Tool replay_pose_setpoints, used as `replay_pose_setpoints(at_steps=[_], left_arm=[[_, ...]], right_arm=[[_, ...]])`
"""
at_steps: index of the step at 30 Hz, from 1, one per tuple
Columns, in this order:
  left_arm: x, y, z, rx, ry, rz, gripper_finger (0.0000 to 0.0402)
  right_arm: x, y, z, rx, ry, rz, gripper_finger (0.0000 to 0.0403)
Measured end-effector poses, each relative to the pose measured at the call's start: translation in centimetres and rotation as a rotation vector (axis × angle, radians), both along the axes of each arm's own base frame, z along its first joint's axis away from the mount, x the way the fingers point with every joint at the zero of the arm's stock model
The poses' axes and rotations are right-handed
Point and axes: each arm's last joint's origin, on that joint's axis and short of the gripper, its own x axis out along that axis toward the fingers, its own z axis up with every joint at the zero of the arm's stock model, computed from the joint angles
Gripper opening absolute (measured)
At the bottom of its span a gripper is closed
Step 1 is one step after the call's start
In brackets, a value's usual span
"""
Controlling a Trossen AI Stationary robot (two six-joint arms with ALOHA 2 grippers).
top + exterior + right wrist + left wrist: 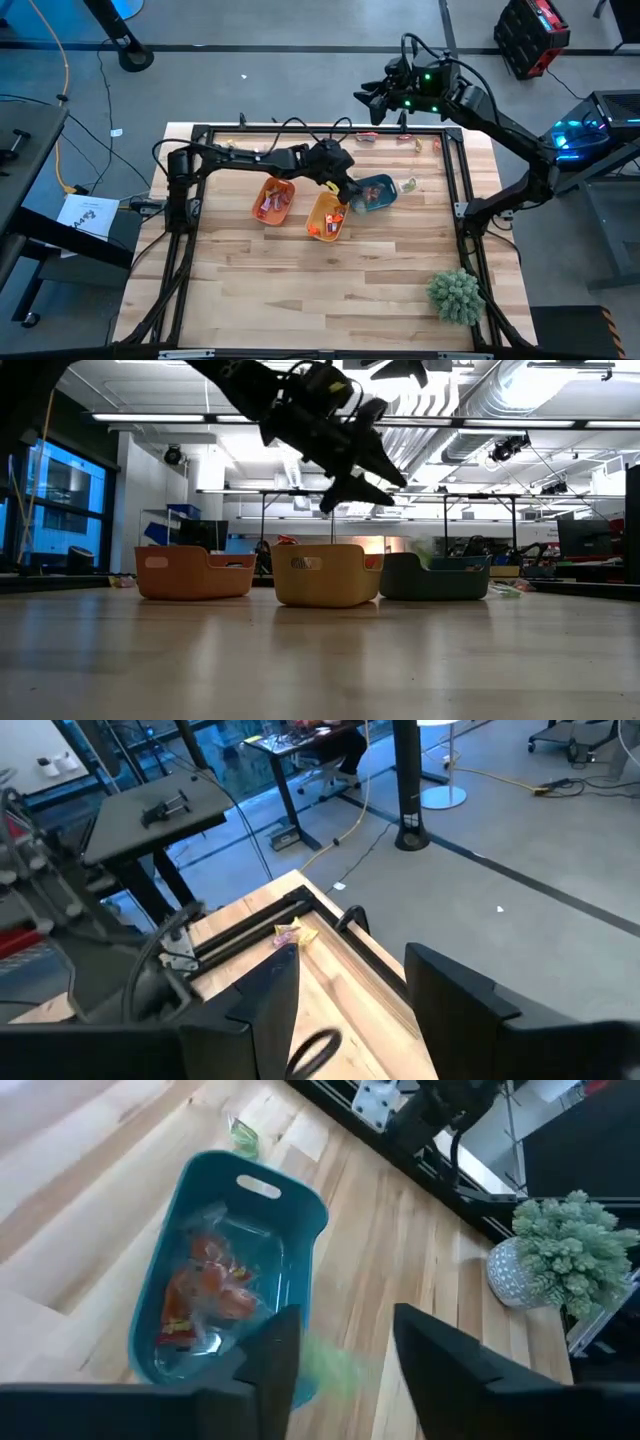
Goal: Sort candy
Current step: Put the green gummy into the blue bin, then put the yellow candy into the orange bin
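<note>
Counter [300, 290] nearest you is bare wood. Mid-counter stand three bins: orange [272, 200], yellow-orange [326, 216], blue [372, 193], each already holding candy [200, 1295]. Your left pincer [340, 1355] hovers beside the blue bin, fingers parted, something green blurred between them. Farther back, loose candy [407, 185] lies near the rail; expect light, crinkly, slippery wrappers, so pinch across the middle. Your right pincer [345, 985] hangs raised beyond the far edge, fingers partly open, holding nothing.
</note>
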Motion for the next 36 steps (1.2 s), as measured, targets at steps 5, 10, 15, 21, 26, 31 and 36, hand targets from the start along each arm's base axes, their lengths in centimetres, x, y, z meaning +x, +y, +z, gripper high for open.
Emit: replay_pose_setpoints(at_steps=[5, 10, 15, 21, 26, 31, 36], left_arm=[[-3.2, 1.3, 2.4, 0.027, 0.150, 0.039, 0.0200], [-9.0, 3.9, 4.1, 0.222, 0.396, 0.367, 0.0209], [-16.1, 7.5, 3.9, 0.153, 0.479, 0.742, 0.0210], [-22.8, 10.7, 0.7, -0.007, 0.547, 1.119, 0.0209], [-24.9, 11.4, -2.1, -0.089, 0.556, 1.281, 0.0209], [-26.3, 12.0, -4.3, -0.118, 0.582, 1.531, 0.0209], [-27.1, 13.0, -5.6, -0.161, 0.606, 1.612, 0.0209]], right_arm=[[0.0, 0.0, -0.1, 0.001, 0.015, 0.003, 0.0178], [0.0, 0.0, -0.2, -0.004, 0.021, 0.005, 0.0178], [-0.1, 0.1, -0.2, -0.015, 0.037, 0.011, 0.0178], [-0.1, 0.1, -0.3, -0.014, 0.040, 0.011, 0.0178], [-0.1, 0.1, -0.3, -0.030, 0.048, 0.017, 0.0178], [-0.1, 0.1, -0.3, -0.030, 0.048, 0.017, 0.0178], [-0.1, 0.1, -0.4, -0.033, 0.057, 0.020, 0.0178]])
